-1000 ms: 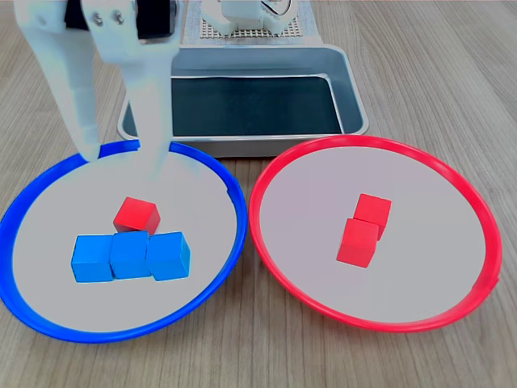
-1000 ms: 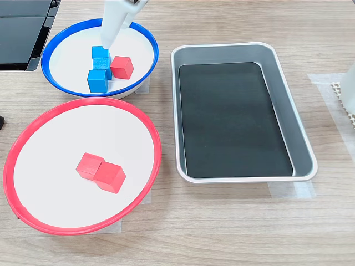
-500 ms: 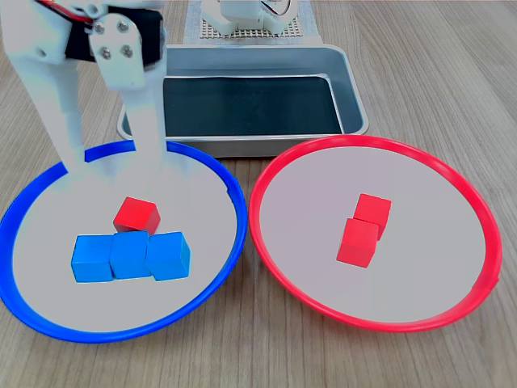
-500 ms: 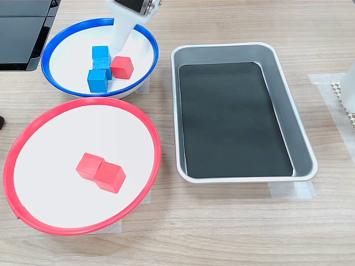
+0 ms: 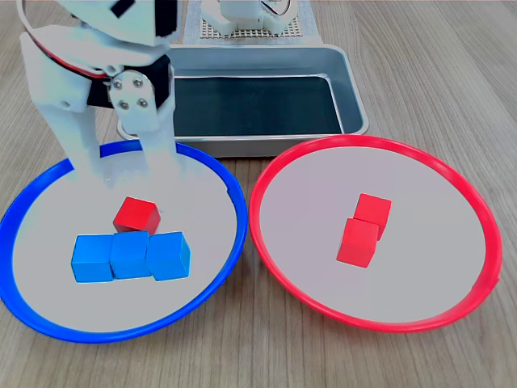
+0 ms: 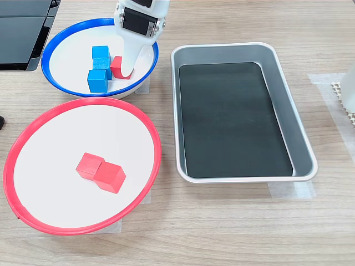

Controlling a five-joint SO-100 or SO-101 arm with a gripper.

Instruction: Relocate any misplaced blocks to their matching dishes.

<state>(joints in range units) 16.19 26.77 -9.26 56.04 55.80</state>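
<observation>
A red cube (image 5: pixel 136 216) lies in the blue-rimmed dish (image 5: pixel 229 182), touching a row of three blue cubes (image 5: pixel 129 254) in front of it. My white gripper (image 5: pixel 133 179) hangs open just behind and above this red cube, one finger on each side. In the second exterior view one finger (image 6: pixel 130 55) covers part of the red cube (image 6: pixel 116 65), beside the blue cubes (image 6: pixel 98 80) in the blue-rimmed dish (image 6: pixel 55 41). The red-rimmed dish (image 5: pixel 452 174) holds two touching red cubes (image 5: pixel 365 228) and no blue cube, as the second exterior view confirms for the red-rimmed dish (image 6: pixel 150 127).
A rectangular grey metal tray (image 5: pixel 351 89) with a dark floor stands behind the dishes, right of them in the second exterior view as the tray (image 6: pixel 302 149). The arm's white base (image 5: pixel 250 16) sits on a mesh mat beyond it. A black device (image 6: pixel 22 33) lies at the second exterior view's top left.
The open gripper has come down and toward the red cube in the blue-rimmed dish, its fingers now flanking the spot just behind it. No cube has moved.
</observation>
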